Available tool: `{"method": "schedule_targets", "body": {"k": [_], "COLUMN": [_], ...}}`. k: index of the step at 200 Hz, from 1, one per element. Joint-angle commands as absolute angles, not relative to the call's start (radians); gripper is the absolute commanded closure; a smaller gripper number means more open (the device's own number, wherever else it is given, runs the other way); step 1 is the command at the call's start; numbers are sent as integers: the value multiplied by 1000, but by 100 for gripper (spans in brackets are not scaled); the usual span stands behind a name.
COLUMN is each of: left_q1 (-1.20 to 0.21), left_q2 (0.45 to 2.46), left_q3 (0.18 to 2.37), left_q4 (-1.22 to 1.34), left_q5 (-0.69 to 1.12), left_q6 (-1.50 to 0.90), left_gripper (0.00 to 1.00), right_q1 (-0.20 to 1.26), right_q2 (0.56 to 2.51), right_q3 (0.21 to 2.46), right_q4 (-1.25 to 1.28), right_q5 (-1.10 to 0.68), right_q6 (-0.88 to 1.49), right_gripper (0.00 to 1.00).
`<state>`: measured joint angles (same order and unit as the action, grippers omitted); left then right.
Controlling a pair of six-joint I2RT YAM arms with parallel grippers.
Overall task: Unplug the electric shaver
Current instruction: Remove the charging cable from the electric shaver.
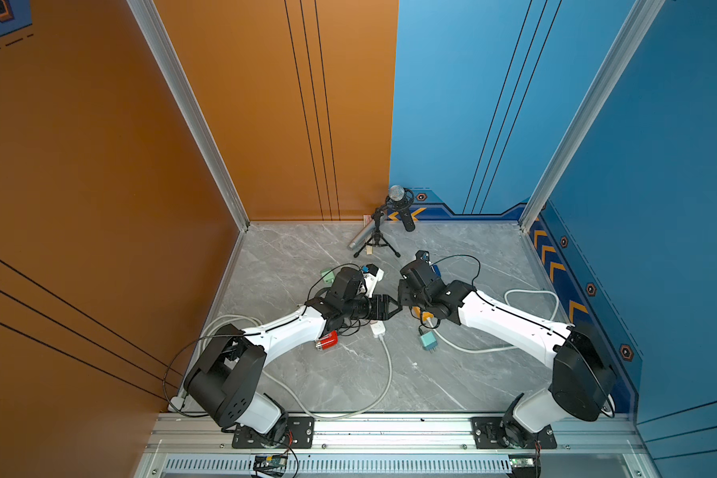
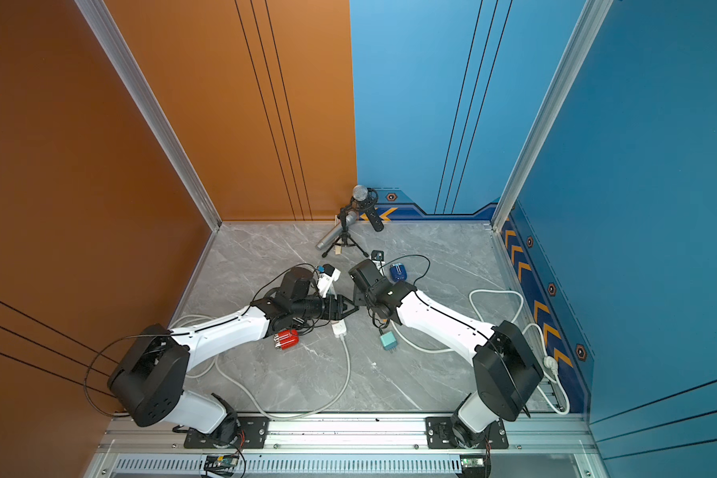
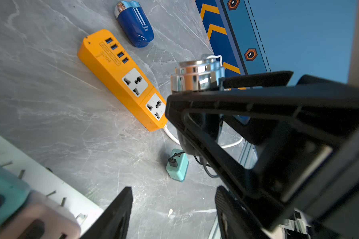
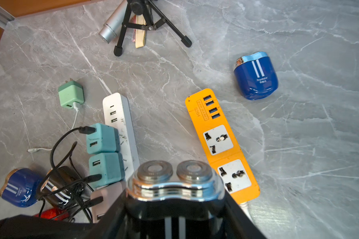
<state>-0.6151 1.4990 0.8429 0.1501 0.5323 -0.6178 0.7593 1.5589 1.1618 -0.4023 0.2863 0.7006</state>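
Observation:
My right gripper [image 4: 174, 199] is shut on the black electric shaver [image 4: 174, 182], whose two round chrome heads point away from the wrist. In the left wrist view the shaver [image 3: 195, 76] is held above the table. A black cable runs from its lower end to a teal charger [image 3: 177, 165] and is plugged into it. That charger [image 1: 428, 341] lies loose on the marble table with its prongs bare. My left gripper [image 3: 172, 211] is open with only table between its fingers. In a top view its tips [image 1: 396, 308] sit right beside the right wrist.
An orange power strip [image 4: 220, 144] lies under the shaver, and a white strip [image 4: 120, 115] with teal adapters lies beside it. A blue shaver [image 4: 255, 76], a green charger [image 4: 71, 94], a red shaver [image 1: 328, 341], a microphone tripod [image 1: 377, 238] and white cables [image 1: 386, 372] lie around.

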Motion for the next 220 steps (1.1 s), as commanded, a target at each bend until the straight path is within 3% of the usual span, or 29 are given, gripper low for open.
{"method": "schedule_targets", "body": {"k": [1,134,220], "left_q1": [-636,-841,-861], "left_q2": [1443,1427,1552], "left_q3": [837,778,782], "left_q4": [207,298,538], "left_q5": [557,288,284], "left_q6": [-611,-643,-696], "left_gripper": [33,36,45], "right_q1": [767,674,649], "right_q2": [1512,1320,1269], "right_q3": [1136,999,981], "right_q4": [-386,-294,-289], "right_q5": [333,228,169], "right_q6": [757,735,790], "right_gripper": [47,47,48]}}
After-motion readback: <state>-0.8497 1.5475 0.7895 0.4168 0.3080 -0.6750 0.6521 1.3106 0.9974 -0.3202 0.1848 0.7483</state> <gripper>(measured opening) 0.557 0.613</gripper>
